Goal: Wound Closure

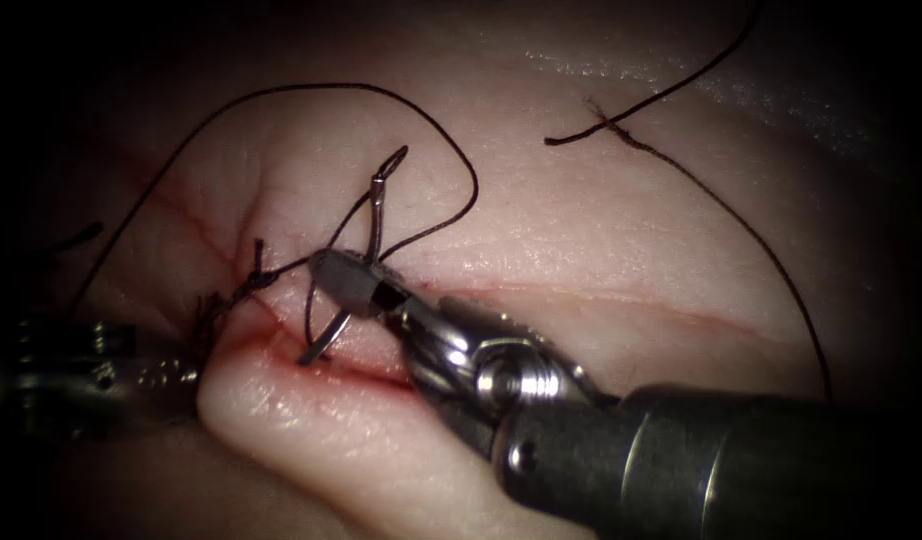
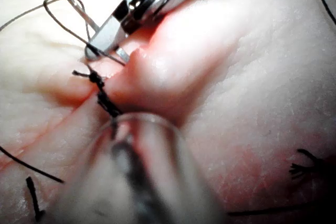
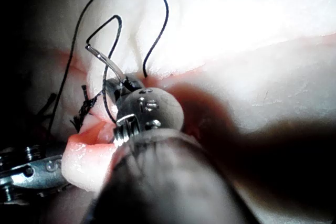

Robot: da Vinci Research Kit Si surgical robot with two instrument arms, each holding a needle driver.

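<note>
With the needle (image 1: pixel 353 262) clamped mid-curve in the right tool (image 1: pixel 343 280) over the cut (image 1: pixel 361 375), whose lip is gripped by the left tool (image 1: pixel 186 378), needle placement is judged the step in hand, with a steady bite needed.

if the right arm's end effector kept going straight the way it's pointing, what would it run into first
The right end effector, jaws shut on the needle near mid-curve, points toward the endoscope view's left. First in that line is probably the knotted thread at the cut, then the tissue ridge behind it; depth is unclear.
</note>
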